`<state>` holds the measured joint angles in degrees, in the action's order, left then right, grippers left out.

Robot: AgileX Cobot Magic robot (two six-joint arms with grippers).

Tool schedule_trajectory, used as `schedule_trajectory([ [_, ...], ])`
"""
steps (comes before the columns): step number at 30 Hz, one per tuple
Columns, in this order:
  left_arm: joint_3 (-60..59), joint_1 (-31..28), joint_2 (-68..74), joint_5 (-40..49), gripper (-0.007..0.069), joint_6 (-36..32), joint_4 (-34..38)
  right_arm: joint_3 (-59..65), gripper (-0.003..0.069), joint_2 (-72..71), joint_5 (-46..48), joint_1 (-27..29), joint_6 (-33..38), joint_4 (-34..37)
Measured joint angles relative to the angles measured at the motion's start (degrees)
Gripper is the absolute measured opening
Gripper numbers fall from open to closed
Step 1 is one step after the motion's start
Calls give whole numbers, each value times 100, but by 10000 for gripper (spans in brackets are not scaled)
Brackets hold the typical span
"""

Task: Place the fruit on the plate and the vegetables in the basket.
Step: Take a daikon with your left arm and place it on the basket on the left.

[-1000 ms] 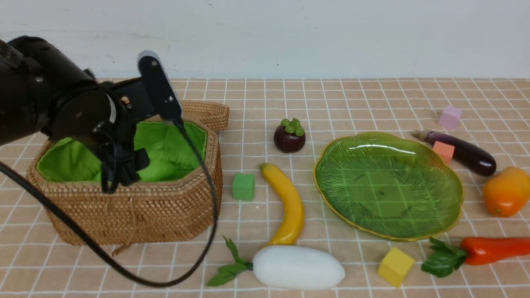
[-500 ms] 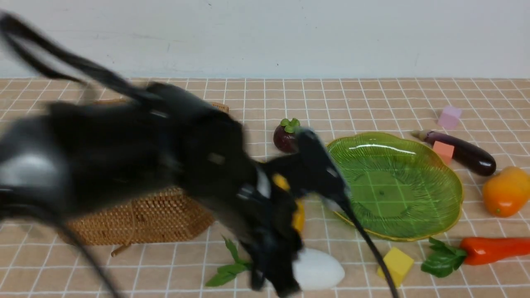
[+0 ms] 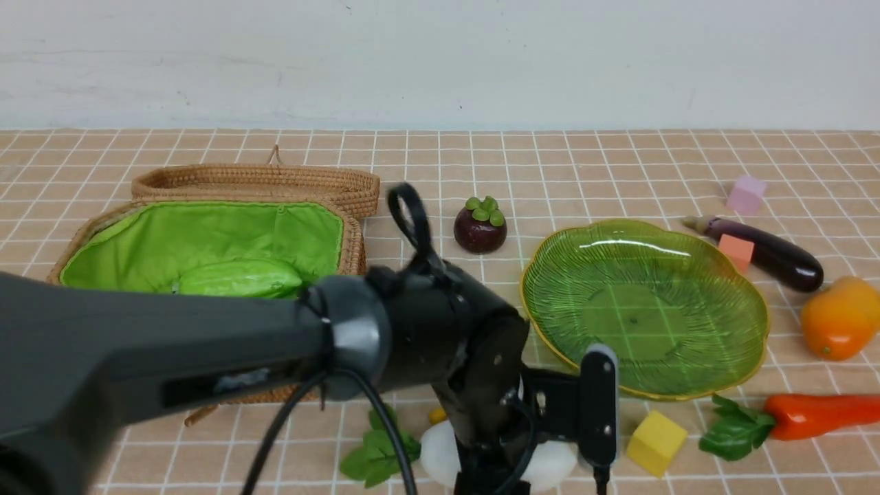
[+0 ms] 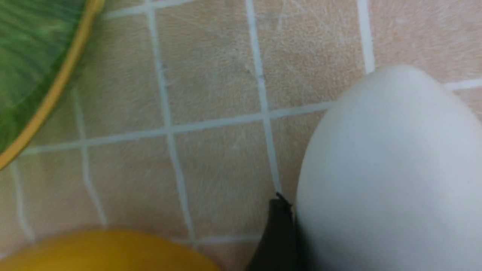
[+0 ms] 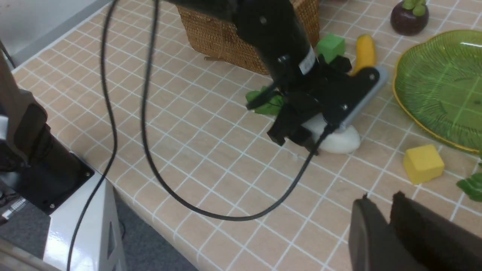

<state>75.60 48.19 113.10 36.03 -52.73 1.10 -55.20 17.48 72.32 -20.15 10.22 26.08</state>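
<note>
My left gripper is down over the white radish, which lies on the table. One of its fingers rests against the radish's side; the other is hidden. The arm covers most of the banana in the front view. A bumpy green gourd lies in the basket. The plate holds nothing. The mangosteen sits to its left, the eggplant, mango and carrot to its right. My right gripper hovers near the front edge, slightly open and empty.
Foam cubes are scattered about: yellow by the carrot leaves, orange against the eggplant, lilac at the back right, green between basket and banana. The left arm's cable loops over the front of the table.
The left arm has swung from above the basket to the front and come down over the radish. The gourd now shows lying in the basket.
</note>
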Motion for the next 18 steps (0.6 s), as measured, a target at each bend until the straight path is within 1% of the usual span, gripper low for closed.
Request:
schedule_trajectory([
  [1, 36, 0, 27, -114, 516, -16, -17, 0, 109, 0, 0, 0, 0, 38],
  [4, 47, 0, 38, -167, 516, 83, -16, 0, 109, 0, 0, 0, 0, 107],
  [9, 41, 0, -205, -58, 516, 507, -147, -2, 109, 0, 0, 0, 0, 120],
  [12, 53, -10, -858, 268, 516, 1021, -327, -2, 112, 0, -48, 0, 0, 120],
  [14, 125, -73, -1455, 536, 516, 1506, -630, -2, 112, 0, -243, 0, 0, 113],
  [16, 181, -253, -2006, 681, 516, 1959, -1092, -2, 114, 0, -598, 0, -4, 67],
  [18, 212, -589, -2397, 758, 516, 2198, -1597, -2, 115, 0, -884, 0, -4, 4],
])
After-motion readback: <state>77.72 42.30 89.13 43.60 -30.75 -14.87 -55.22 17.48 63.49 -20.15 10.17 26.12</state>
